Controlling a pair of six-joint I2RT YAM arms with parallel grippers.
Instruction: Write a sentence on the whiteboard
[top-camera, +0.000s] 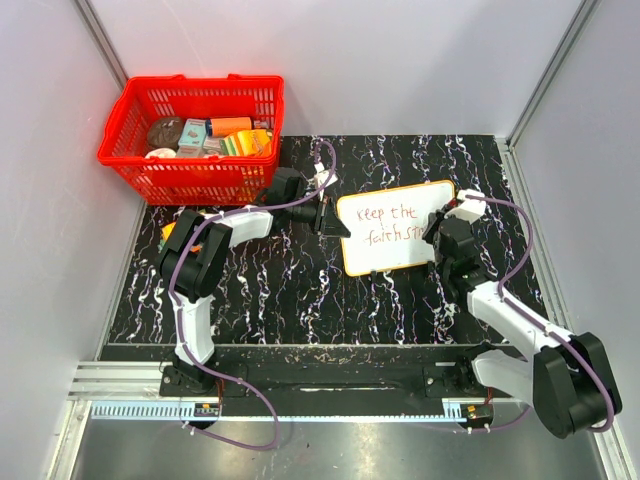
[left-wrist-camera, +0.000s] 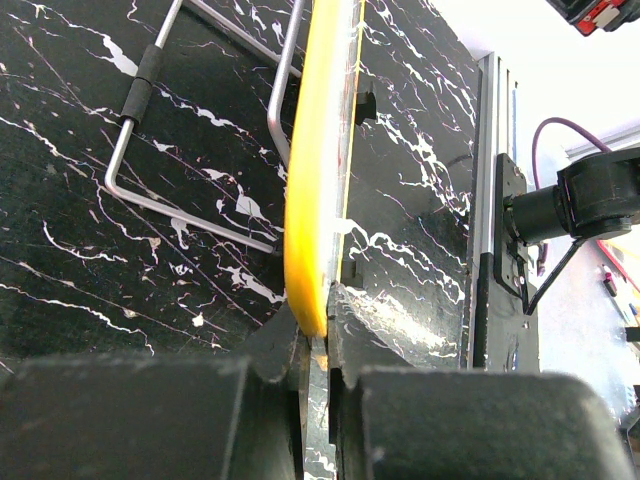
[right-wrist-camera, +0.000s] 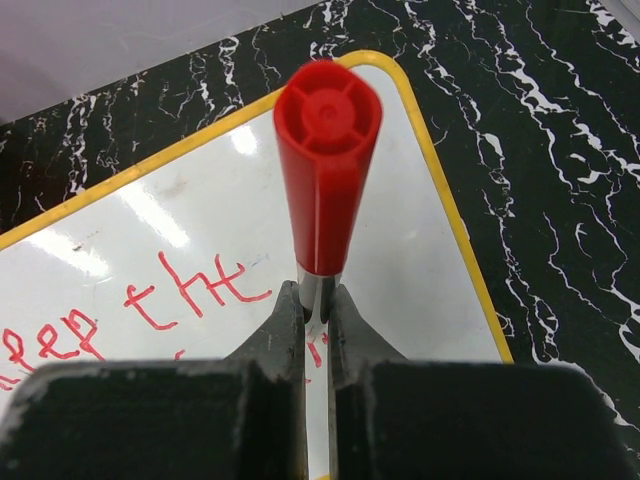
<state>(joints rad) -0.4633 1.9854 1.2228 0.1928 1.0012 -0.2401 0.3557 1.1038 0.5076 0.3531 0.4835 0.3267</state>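
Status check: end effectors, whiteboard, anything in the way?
Left end effector shut on whiteboard rim. Right end effector shut on red marker. Sentence: two lines, end hidden. No obstruction.

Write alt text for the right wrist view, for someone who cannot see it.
The right gripper is shut on a red marker, end cap toward the camera, over the whiteboard. Part of the sentence shows in red: "the" and a word cut off at left. A black marbled table shows beyond it.

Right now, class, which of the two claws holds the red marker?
The right claw: it pinches the red marker above the whiteboard, while the left claw clamps the board's yellow rim.
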